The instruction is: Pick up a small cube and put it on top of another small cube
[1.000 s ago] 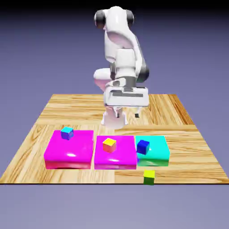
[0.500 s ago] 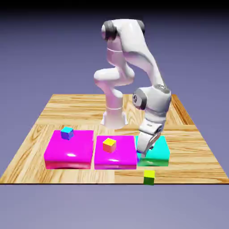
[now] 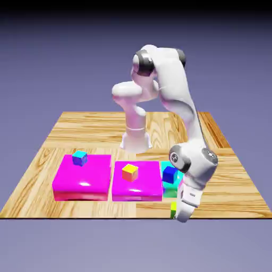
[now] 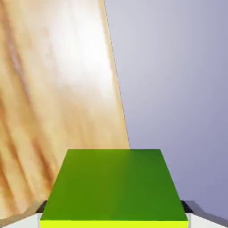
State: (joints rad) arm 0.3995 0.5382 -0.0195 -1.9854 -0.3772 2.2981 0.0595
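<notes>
Pale wood grain (image 3: 48, 207) runs to the table's near edge against a blue-violet backdrop, where the gripper (image 4: 114, 213) pinches the yellow-green cube (image 4: 114, 187) between its two fingertips, the cube partly hidden by the hand in the exterior view. Toward the exterior view's left, the cyan-topped cube (image 3: 79, 158) rests on the larger magenta slab (image 3: 82, 178); between them, the yellow-topped orange cube (image 3: 130, 172) sits on the smaller magenta slab (image 3: 136, 188).

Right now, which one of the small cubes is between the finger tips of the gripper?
The green cube with yellow-green top; the other cubes sit on slabs, away from the gripper.
</notes>
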